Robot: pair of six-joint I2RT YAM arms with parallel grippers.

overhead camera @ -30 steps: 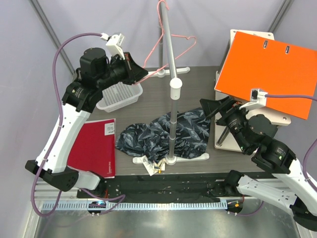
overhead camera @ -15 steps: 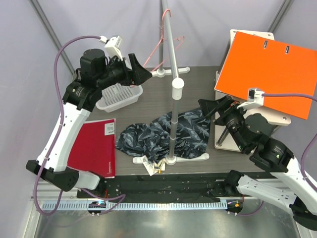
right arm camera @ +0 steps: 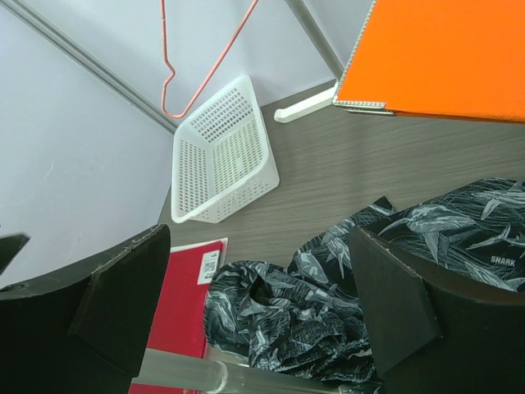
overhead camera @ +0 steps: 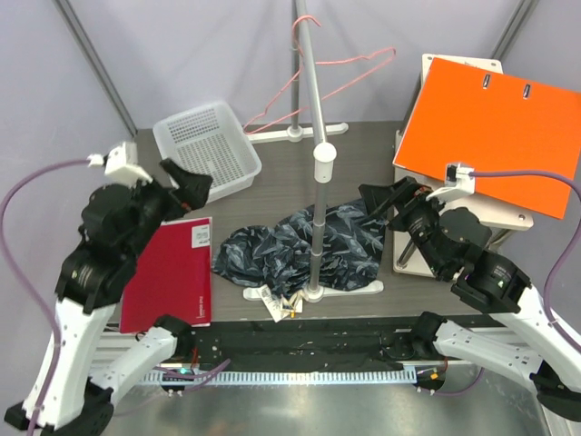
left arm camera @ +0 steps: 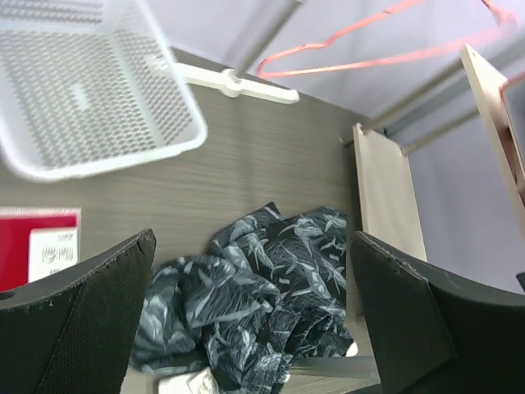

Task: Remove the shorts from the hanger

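The soft dark navy leaf-print shorts lie crumpled on the dark wood-grain table around the foot of the grey metal rail pole. They are well apart from the thin pink-red wire hanger, which hangs bare from that pole, so removal is judged complete. The left gripper and right gripper have their jaws spread wide and empty, presumably because nothing needs holding. Count: one shorts, one hanger, one pole, two grippers, one white mesh basket, one red notebook, one orange folder.
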